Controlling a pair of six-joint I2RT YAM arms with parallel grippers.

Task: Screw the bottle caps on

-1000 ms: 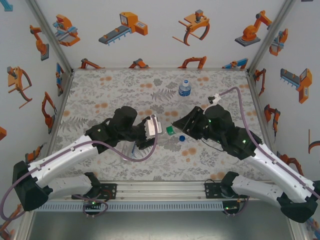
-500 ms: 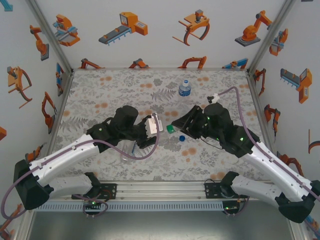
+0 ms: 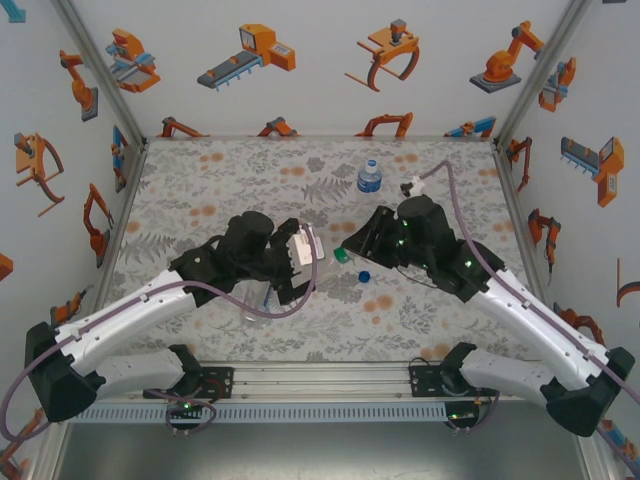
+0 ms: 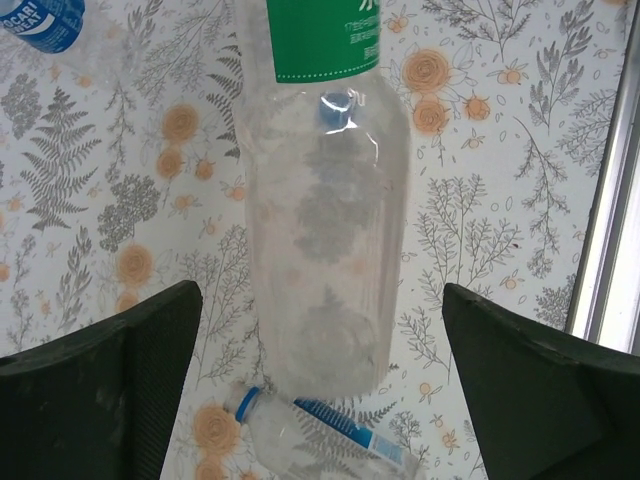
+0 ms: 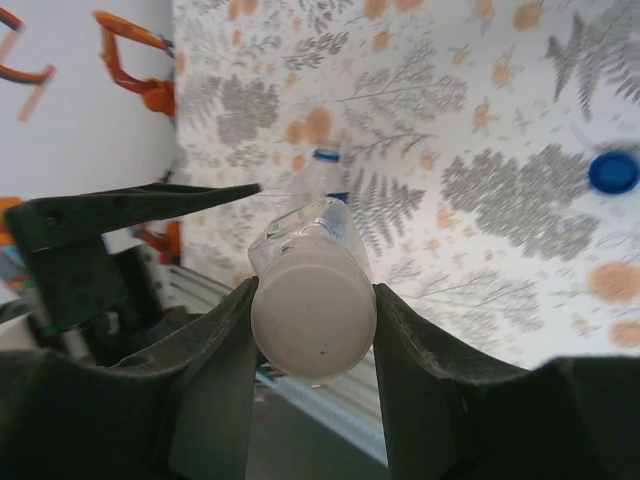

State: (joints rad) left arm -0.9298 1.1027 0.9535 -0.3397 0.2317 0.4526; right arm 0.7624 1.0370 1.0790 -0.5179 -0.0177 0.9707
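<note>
A clear bottle with a green label [image 4: 320,200] hangs level between the two arms, and its green band [image 3: 341,255] shows from above. Its white cap [image 5: 313,318] sits on the neck with my right gripper [image 5: 313,320] shut on it. The bottle body [image 5: 318,225] runs away from the right wrist camera. My left gripper [image 4: 320,300] stands wide open around the bottle's base end, both fingers clear of it. Seen from above, the left gripper [image 3: 305,262] and the right gripper [image 3: 352,243] face each other over mid-table.
A second bottle with a blue label [image 4: 330,440] lies on the mat under the left gripper. A third, blue-labelled one [image 3: 370,177] stands upright at the back. A loose blue cap [image 3: 364,275] lies on the mat beside the right gripper. Walls close in on three sides.
My left gripper has opened and let go of the green-labelled bottle. The right arm has shifted a little towards the back with the cap still held.
</note>
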